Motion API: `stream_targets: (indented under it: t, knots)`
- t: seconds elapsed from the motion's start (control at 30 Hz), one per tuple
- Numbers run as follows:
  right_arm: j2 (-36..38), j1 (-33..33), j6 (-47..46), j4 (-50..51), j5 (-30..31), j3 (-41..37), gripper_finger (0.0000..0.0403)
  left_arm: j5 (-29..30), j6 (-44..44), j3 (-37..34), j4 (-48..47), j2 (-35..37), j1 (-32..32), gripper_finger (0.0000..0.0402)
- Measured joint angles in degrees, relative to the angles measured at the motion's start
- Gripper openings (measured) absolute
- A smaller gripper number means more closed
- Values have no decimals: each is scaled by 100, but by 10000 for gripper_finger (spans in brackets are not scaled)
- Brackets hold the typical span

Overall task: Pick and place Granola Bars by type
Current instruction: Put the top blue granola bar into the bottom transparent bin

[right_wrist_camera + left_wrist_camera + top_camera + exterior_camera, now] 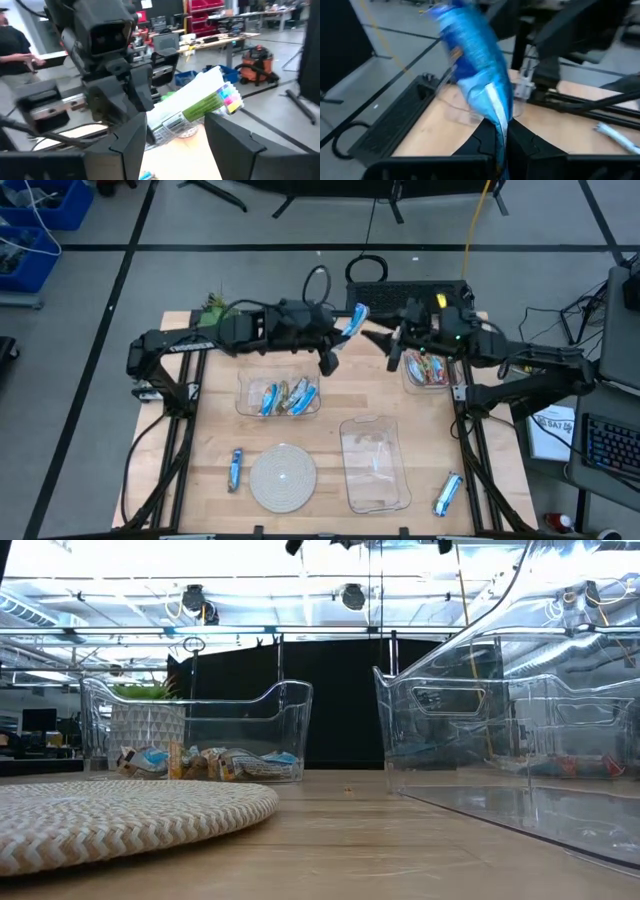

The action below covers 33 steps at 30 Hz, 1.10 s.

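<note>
My left gripper is over the table's far middle and is shut on a blue granola bar, which also shows in the left wrist view. My right gripper faces it from the right and is open. In the right wrist view its fingers stand on either side of the bar's free end; I cannot tell whether they touch it. Several bars lie in the left clear bin. Multicoloured bars lie in the far right bin. Loose blue bars lie flat near the left front and right front. My left gripper pinches one end of the blue bar between its two fingers. The fingers come roughly level from the table's left. The bar sticks out beyond the fingertips, slanting up toward the far right, lifted clear of the table.
An empty clear bin stands at the near middle right, and a round woven plate to its left. A large black box lies beyond the far edge. In the low view the plate and the bins fill the foreground.
</note>
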<state>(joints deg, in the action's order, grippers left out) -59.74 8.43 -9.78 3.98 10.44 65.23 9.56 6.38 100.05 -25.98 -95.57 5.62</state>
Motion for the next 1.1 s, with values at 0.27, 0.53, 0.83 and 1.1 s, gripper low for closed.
stream_targets:
  t: [0.27,0.53,0.83,1.1]
  knots:
    - [-339,-271,-131,-437,-5,0,190,692,78,-6,338,-4,-640,20]
    - [-364,-407,-423,-626,248,1,190,1732,273,-4,370,-4,-1018,18]
    - [-322,-412,-649,-728,415,0,179,2522,-462,-5,486,-4,-1179,18]
    - [-320,-484,-710,-887,167,0,210,2369,-1344,-221,474,-6,-1177,17]
